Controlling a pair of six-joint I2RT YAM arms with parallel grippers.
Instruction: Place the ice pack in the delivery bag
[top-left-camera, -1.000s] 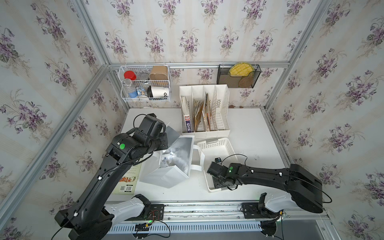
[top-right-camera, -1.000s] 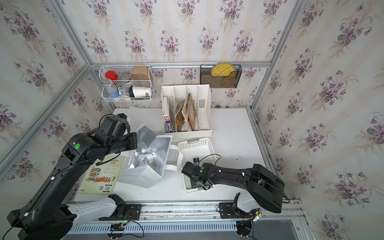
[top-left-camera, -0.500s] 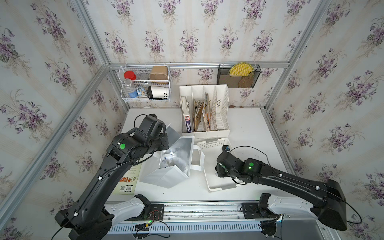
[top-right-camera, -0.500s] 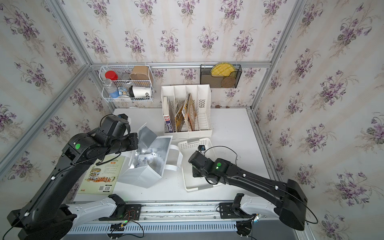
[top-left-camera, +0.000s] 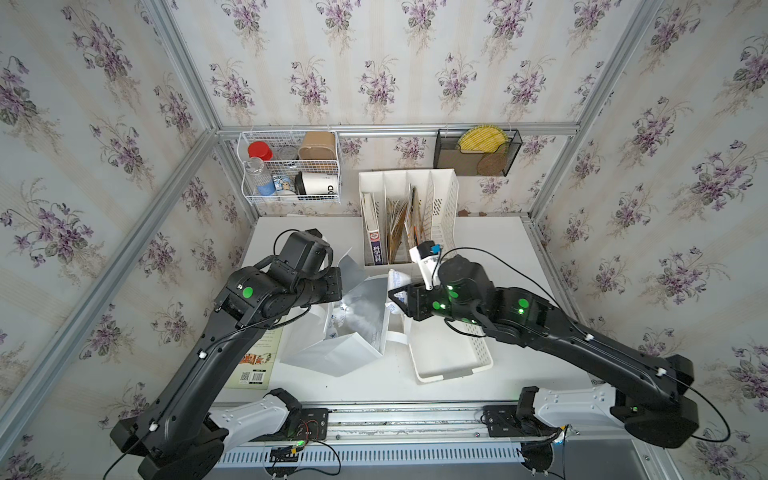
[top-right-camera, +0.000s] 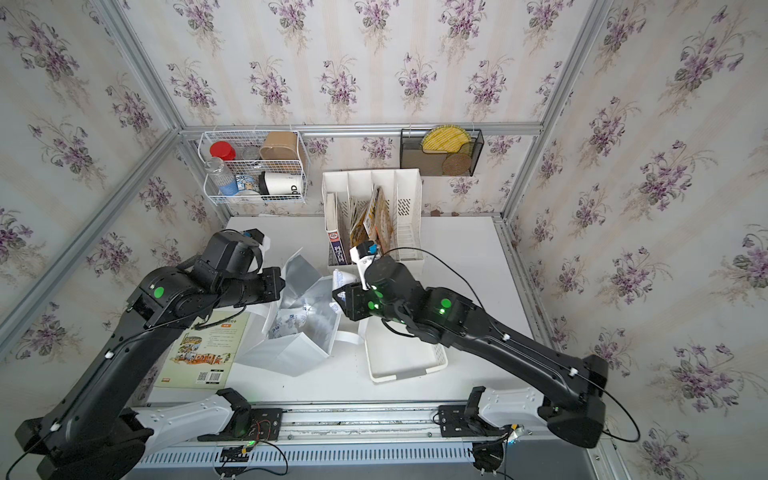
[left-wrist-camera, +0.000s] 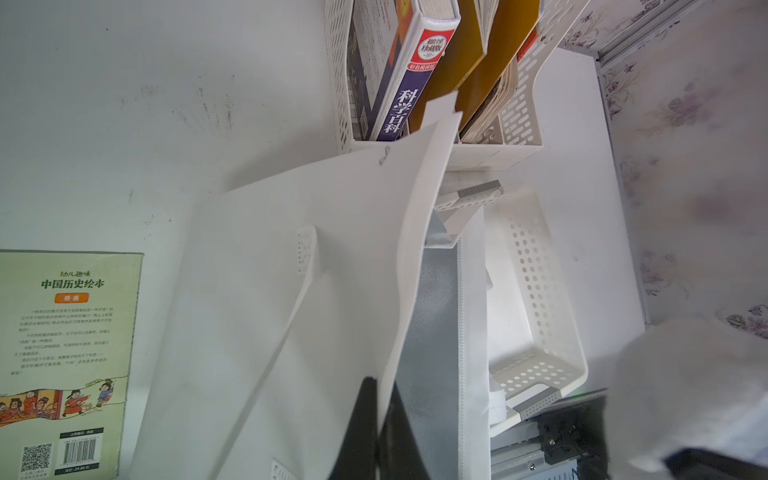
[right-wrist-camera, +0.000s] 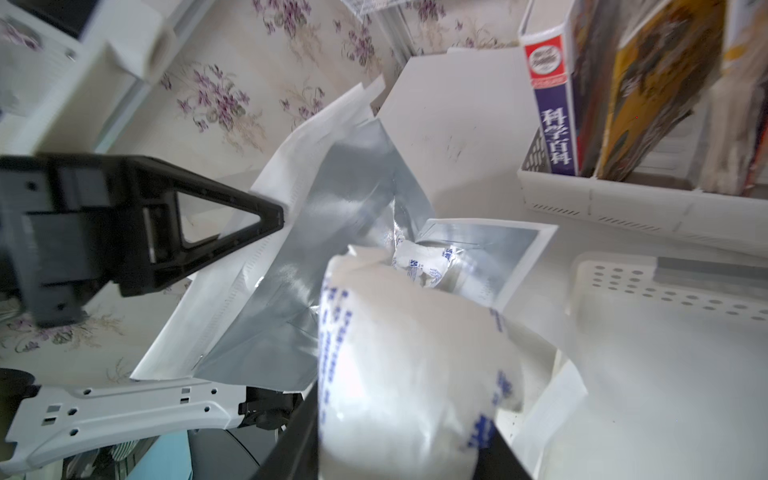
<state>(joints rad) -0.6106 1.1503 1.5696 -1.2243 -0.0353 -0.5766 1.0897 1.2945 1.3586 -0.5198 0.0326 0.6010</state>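
A large white soft delivery bag with shiny silver foil lining (top-left-camera: 332, 357) stood open. The left gripper (left-wrist-camera: 380, 399) was clamped on the bag's white side wall. The right gripper (top-left-camera: 400, 299) clasped a white, blue-printed soft ice pack (right-wrist-camera: 407, 365) at the rim of the bag's mouth. A similar printed pouch (right-wrist-camera: 424, 262) lay inside the bag.

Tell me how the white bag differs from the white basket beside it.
The bag is soft cloth with shiny silver lining; the basket is stiff plastic full of holes. The left gripper pinches the bag's edge; nothing grips the basket. Both are white and open-topped.
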